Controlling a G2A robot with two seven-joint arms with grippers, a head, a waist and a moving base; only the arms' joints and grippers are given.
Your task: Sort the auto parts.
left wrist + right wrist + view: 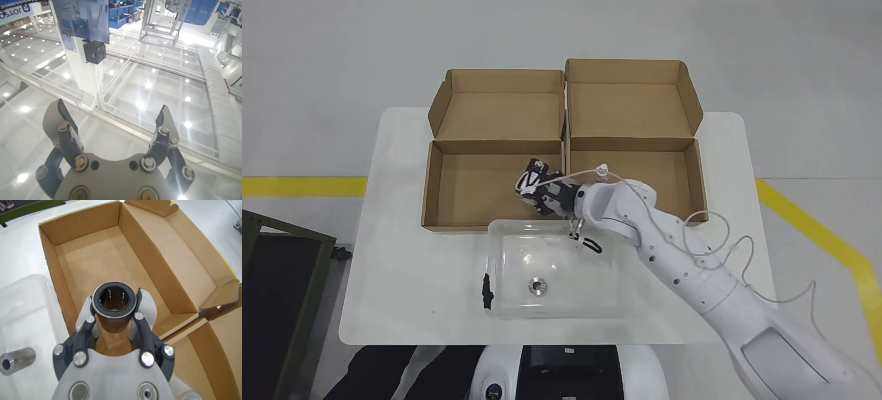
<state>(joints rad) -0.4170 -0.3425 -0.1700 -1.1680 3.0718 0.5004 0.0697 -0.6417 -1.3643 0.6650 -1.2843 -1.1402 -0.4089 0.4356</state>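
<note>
My right gripper (pixel 115 296) is shut on a black cylindrical bearing (pixel 113 323), a hollow sleeve with ball rows inside. It hangs over the right part of the left cardboard box (pixel 98 262), whose floor is bare. From above, the right gripper (pixel 535 180) and the bearing (pixel 530 178) sit just inside that box (pixel 477 190), nearer to its right wall. A grey metal sleeve (pixel 18 361) lies in the clear plastic bin (pixel 28 298). My left gripper (pixel 112 105) is open, holds nothing and points up at the ceiling.
The right cardboard box (pixel 642 175) stands beside the left one, both with lids folded back. The clear bin (pixel 492 240) sits in front of the boxes and holds the metal sleeve (pixel 537 286). A small black part (pixel 485 290) is at its left wall.
</note>
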